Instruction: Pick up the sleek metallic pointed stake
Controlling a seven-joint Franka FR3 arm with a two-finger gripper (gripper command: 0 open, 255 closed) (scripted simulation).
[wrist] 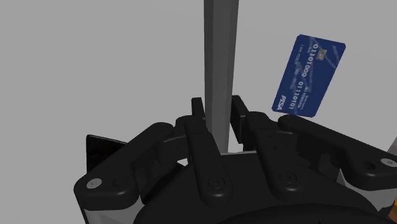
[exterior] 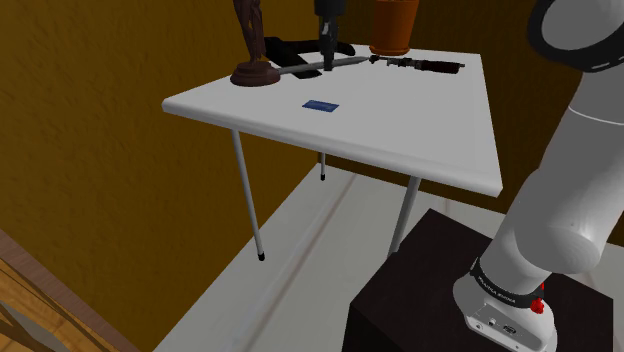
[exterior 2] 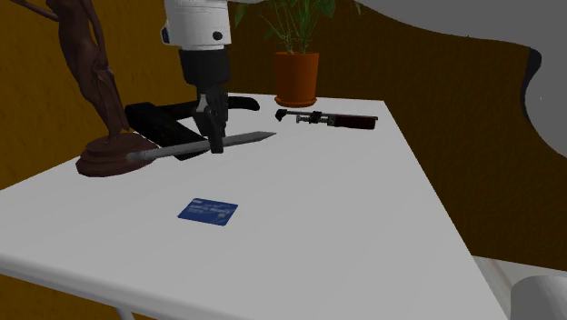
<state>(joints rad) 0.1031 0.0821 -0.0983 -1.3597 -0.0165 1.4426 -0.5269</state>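
The stake is a slim grey metal rod with a pointed tip, lying level just over the white table, its blunt end by the statue's base. My black gripper comes straight down on its middle and is shut on it. In the wrist view the two fingers press against both sides of the stake, with the gripper centred on it. From the shoulder view, the stake and gripper are over the table's far half. Whether the stake touches the table I cannot tell.
A brown statue on a round base stands close beside the stake's blunt end. Behind it lies a black object. A potted plant and a dark tool with a red handle sit farther back. A blue card lies nearer.
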